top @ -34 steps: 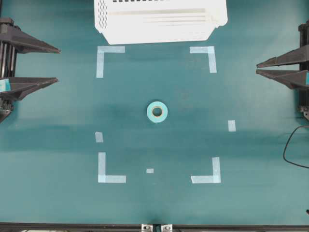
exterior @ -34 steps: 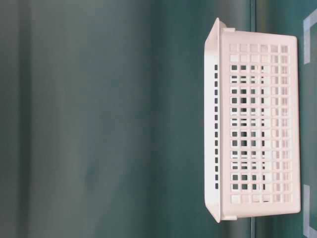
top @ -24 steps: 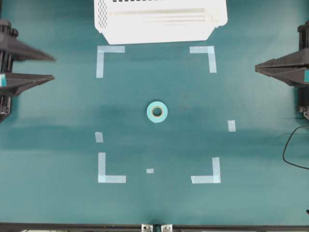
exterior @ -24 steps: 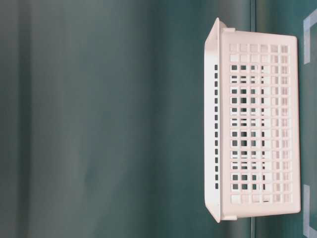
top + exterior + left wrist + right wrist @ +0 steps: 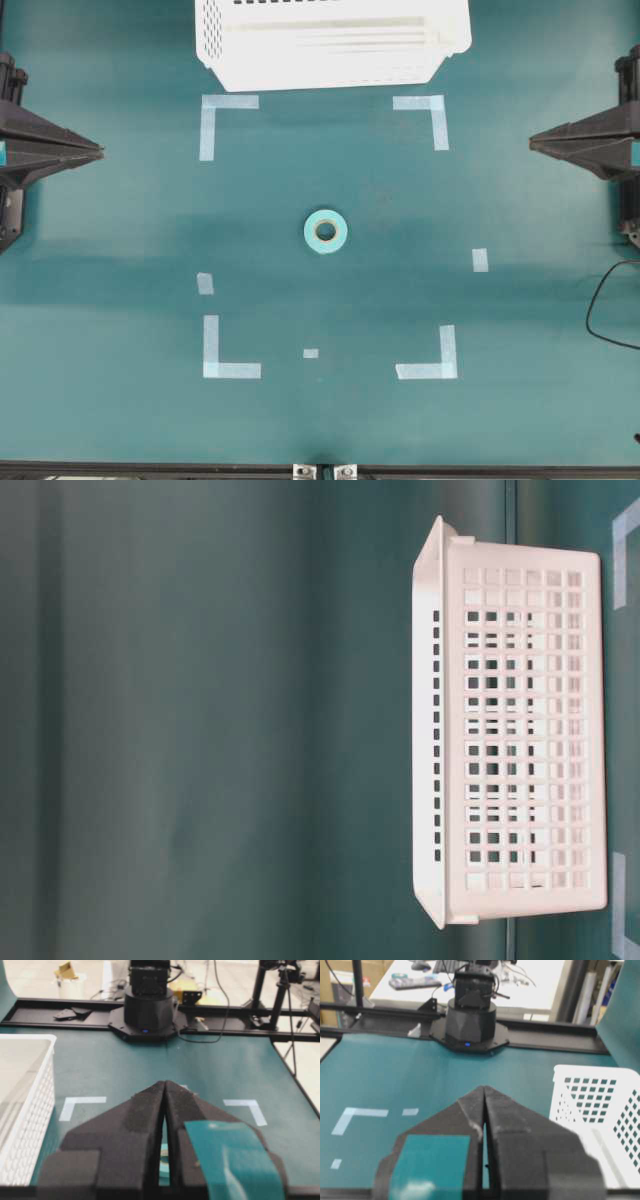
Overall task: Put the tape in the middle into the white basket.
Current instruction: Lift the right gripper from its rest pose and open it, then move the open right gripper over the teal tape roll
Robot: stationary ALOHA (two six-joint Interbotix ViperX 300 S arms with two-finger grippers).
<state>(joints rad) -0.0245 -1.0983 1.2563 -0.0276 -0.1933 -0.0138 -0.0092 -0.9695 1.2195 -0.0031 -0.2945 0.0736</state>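
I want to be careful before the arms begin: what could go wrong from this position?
1. Both the left gripper and the right gripper are shut; either must open before reaching the small light teal tape roll, or it may push the roll away.
2. The roll lies flat, so its low edge may be hard to pinch.
3. The large white perforated plastic basket has tall walls; a low carry could hit the rim.

You will find no legible text, label, brand, number or sign in any view. The white basket, the tape and both grippers carry no readable markings.
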